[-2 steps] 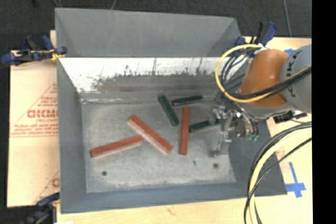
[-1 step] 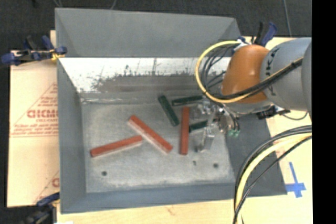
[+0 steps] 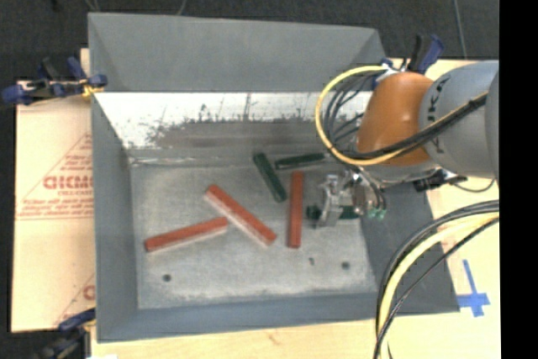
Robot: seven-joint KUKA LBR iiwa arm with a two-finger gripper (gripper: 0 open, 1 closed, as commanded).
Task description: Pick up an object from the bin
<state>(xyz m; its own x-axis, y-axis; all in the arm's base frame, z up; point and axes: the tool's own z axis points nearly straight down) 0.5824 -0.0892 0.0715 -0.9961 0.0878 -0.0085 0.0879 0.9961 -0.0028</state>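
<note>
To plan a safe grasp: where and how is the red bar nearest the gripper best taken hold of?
Probably at the middle of the red bar, from straight above, closing across its narrow width. It lies flat, long and slim; a green bar is close to its far end and a paler red bar to its near end.

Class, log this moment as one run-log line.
gripper | bin right side | beside nearest red stick | two dark green sticks farther back
</note>
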